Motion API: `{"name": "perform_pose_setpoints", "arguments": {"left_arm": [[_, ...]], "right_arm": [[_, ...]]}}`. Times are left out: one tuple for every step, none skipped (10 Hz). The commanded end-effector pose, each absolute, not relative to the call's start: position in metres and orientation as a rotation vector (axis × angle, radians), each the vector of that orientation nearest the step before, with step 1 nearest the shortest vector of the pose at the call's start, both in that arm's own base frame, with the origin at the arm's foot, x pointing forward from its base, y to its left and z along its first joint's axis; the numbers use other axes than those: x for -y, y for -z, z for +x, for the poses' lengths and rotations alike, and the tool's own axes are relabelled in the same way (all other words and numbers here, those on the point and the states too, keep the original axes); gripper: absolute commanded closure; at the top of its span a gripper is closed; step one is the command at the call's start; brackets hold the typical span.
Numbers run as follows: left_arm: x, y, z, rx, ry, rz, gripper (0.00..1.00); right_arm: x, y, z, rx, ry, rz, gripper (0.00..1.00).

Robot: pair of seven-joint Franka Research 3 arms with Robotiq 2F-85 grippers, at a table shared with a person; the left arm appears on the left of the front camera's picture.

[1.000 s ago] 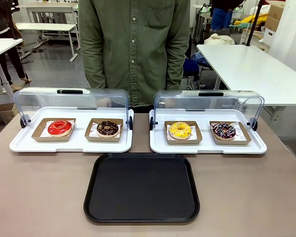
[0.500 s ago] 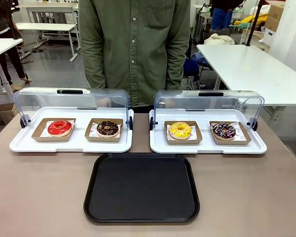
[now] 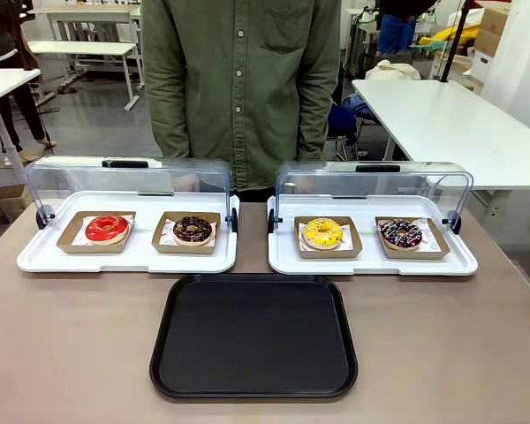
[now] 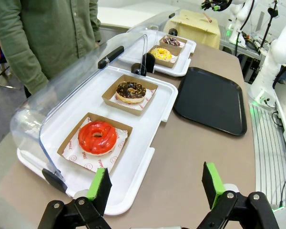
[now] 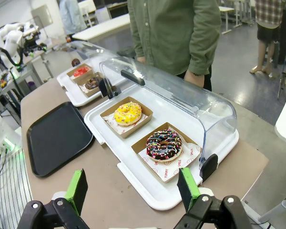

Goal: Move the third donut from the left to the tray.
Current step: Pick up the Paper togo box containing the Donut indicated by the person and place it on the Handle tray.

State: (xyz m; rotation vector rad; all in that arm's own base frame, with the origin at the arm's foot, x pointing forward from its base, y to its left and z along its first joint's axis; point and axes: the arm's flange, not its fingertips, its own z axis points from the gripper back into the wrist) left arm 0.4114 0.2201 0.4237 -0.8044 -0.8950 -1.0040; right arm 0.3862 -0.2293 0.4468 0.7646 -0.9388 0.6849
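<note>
**Right claw spread wide, yellow donut ahead of it**

The right claw point(image 5: 132, 188) hangs with its green pads spread and nothing between them. The left claw point(image 4: 156, 186) is likewise parted and empty. Ahead of the right claw, past the dark sprinkled donut point(image 5: 163, 144), the third donut point(image 5: 127, 113) sits on its liner point(image 5: 144, 116) in a white tray point(image 5: 126, 157). The tray point(image 5: 57, 138) lies bare on the surface point(image 5: 97, 167), off to the claw's side away from the person point(image 5: 176, 28).

Likely trouble: the dark sprinkled donut is nearer, so a reach could brush it or take it by mistake. The clear lid point(image 5: 181, 93) arches just behind both donuts, and a high approach may knock it. The yellow icing looks glossy and soft, so pads closing on the ring would probably smear or dent it. The liner is thin brown cardboard with low upturned walls. Pinched at one edge it may buckle and tip the donut, or skate over the smooth white plastic.
</note>
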Motion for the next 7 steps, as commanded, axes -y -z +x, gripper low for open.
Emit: {"name": "perform_pose_setpoints", "arguments": {"left_arm": [[-0.2210,-0.4258,0.4118,0.896,1.008,-0.803,0.00],[-0.2210,-0.4258,0.4118,0.896,1.008,-0.803,0.00],[-0.2210,-0.4258,0.4118,0.896,1.008,-0.803,0.00],[-0.2210,-0.4258,0.4118,0.896,1.008,-0.803,0.00],[-0.2210,-0.4258,0.4118,0.896,1.008,-0.803,0.00],[-0.2210,-0.4258,0.4118,0.896,1.008,-0.803,0.00],[-0.2210,-0.4258,0.4118,0.896,1.008,-0.803,0.00]], "right_arm": [[0.2296,-0.4480,0.3882,0.970,-0.695,0.771,0.00],[0.2296,-0.4480,0.3882,0.970,-0.695,0.771,0.00],[0.2296,-0.4480,0.3882,0.970,-0.695,0.771,0.00],[0.2296,-0.4480,0.3882,0.970,-0.695,0.771,0.00],[0.2296,-0.4480,0.3882,0.970,-0.695,0.771,0.00],[0.2296,-0.4480,0.3882,0.970,-0.695,0.771,0.00],[0.2296,-0.4480,0.3882,0.970,-0.695,0.771,0.00]]}}
